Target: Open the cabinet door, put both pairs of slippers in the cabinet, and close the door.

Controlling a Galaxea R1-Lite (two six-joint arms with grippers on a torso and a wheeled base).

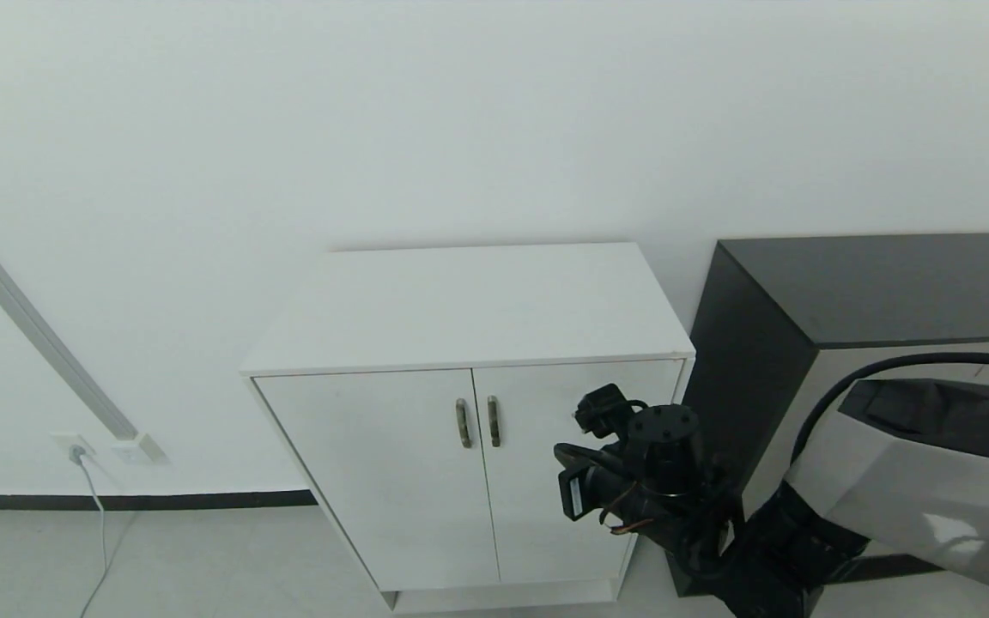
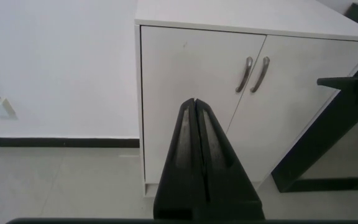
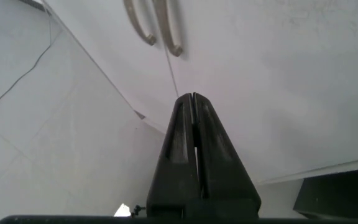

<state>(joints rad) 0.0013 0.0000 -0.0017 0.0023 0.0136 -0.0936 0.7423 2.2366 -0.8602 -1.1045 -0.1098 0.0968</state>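
A white cabinet (image 1: 469, 309) stands against the wall with both doors closed. Its two metal handles (image 1: 478, 421) sit side by side at the middle seam. My right arm (image 1: 649, 481) hangs in front of the lower right door (image 1: 546, 412), a little to the right of the handles. In the right wrist view the right gripper (image 3: 193, 96) is shut with nothing in it, and it points at the door seam just below the handles (image 3: 157, 28). The left gripper (image 2: 194, 101) is shut and empty. It is held some way back from the left door (image 2: 191, 68).
A dark cabinet (image 1: 846, 292) stands close against the white cabinet's right side. On the left wall are a slanted grey conduit (image 1: 31, 326) and a socket with a cable (image 1: 78, 451) hanging to the floor. Bare grey floor (image 1: 203, 558) lies to the cabinet's left.
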